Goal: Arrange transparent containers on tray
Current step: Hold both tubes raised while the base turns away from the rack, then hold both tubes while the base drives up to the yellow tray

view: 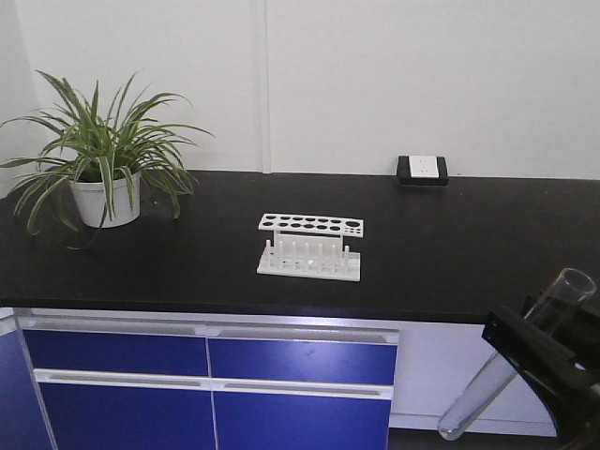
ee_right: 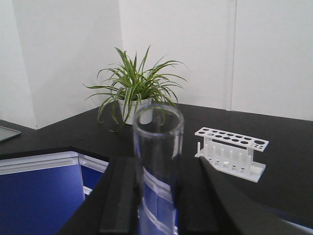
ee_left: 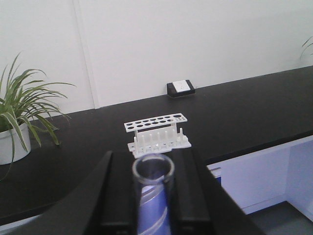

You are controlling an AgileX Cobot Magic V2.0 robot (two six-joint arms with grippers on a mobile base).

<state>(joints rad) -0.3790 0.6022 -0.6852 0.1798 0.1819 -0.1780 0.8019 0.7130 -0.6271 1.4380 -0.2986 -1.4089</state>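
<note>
Each gripper holds one transparent container, a clear glass test tube. In the left wrist view, my left gripper [ee_left: 153, 196] is shut on a tube [ee_left: 153, 170] whose open rim points toward the counter. In the right wrist view, my right gripper [ee_right: 156, 196] is shut on a second tube [ee_right: 158, 128], which stands well above the black fingers [ee_right: 121, 196]. In the front view that right gripper [view: 531, 343] is at the bottom right, in front of the counter, with its tube [view: 476, 396] tilted and the rounded end down. The tray shows only a corner, at the far left edge of the right wrist view.
A white holed test-tube rack [view: 309, 248] stands unfilled mid-counter on the black worktop [view: 469, 253]. A potted spider plant [view: 103, 164] stands at the left and a black socket box [view: 422, 170] by the wall. Blue drawers [view: 206, 375] lie below.
</note>
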